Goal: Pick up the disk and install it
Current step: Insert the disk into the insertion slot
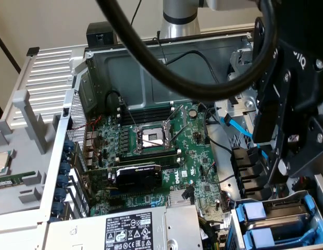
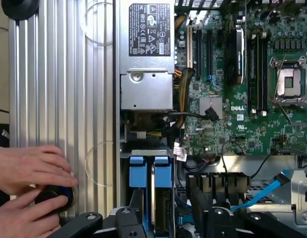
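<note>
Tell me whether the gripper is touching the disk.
Cannot tell. In the wrist view the gripper hangs close by the disk; neither contact nor gap shows plainly.

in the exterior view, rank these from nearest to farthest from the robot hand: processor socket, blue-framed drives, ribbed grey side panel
Measured from the hand at the exterior view's right:
1. blue-framed drives, just below it, lower right corner.
2. processor socket, middle of the green board, centre of the view.
3. ribbed grey side panel, far left, outside the case.
</note>
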You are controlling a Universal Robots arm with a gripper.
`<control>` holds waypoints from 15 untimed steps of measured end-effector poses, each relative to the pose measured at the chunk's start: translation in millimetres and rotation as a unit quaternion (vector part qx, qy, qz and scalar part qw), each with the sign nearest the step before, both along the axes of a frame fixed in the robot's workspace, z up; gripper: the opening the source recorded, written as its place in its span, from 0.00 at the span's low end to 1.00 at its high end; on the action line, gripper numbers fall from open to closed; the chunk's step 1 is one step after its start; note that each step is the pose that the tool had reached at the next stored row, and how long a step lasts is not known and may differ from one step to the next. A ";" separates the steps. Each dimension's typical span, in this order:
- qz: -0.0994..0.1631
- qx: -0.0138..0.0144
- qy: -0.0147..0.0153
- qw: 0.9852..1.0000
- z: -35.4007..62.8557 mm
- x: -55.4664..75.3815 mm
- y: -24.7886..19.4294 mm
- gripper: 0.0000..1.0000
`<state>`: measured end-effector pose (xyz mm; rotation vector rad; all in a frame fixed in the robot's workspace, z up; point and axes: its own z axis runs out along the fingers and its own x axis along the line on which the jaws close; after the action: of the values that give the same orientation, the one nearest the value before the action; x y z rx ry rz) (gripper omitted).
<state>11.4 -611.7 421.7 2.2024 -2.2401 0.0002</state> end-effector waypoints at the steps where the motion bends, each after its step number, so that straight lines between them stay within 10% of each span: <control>1: 0.000 0.000 -0.002 1.000 0.0 1.1 0.0 0.51; 15: 0.000 0.000 -0.008 1.000 0.2 19.0 0.1 0.51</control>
<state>30.4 -611.6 421.9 2.2109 -2.2482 0.0187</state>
